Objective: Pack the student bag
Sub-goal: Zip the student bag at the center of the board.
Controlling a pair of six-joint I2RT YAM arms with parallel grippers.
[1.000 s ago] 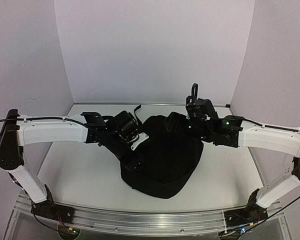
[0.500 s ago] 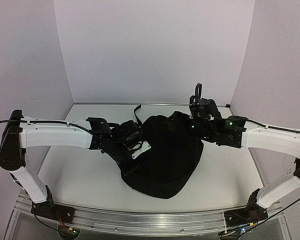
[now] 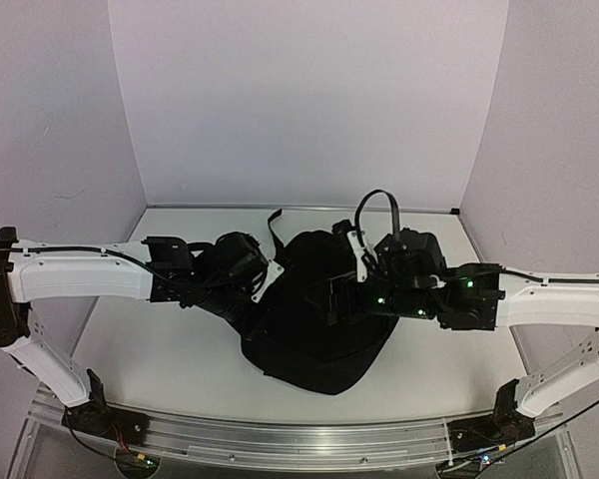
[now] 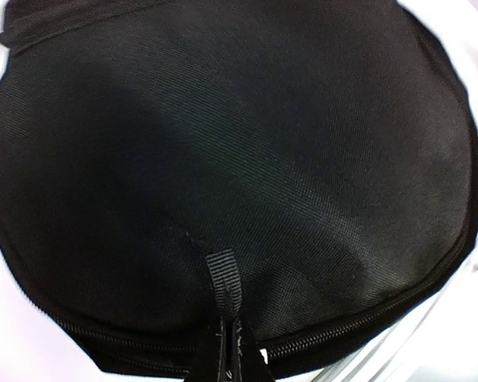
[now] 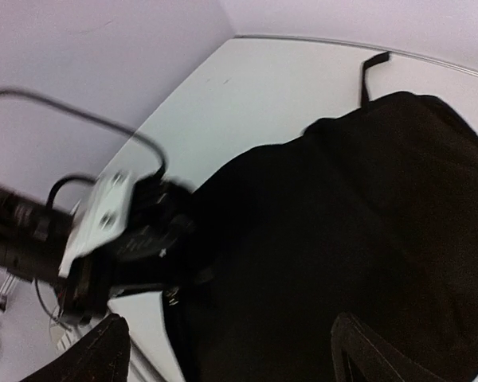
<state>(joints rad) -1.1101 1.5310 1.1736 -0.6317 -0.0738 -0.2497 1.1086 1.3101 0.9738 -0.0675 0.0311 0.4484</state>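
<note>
Centrally in the overhead view, the student bag [image 3: 324, 334] lies flat on the table [image 3: 150, 349], black and rounded. At its left edge, the left gripper [image 4: 223, 354] pinches the zipper pull [image 4: 223, 278], and the zipper teeth in view look closed. The right gripper [image 5: 231, 358] hovers over the bag, fingers spread and empty. Progress is hard to judge: the contents are hidden, and the zipper likely needs working.

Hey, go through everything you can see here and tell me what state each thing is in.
student bag: lying on the table, looks unopened.
zipper: looks closed along the stretch the left wrist view shows.
zipper pull: pinched by the left hand.
left hand: shut on the zipper pull.
right hand: open above the bag, holding nothing.
</note>
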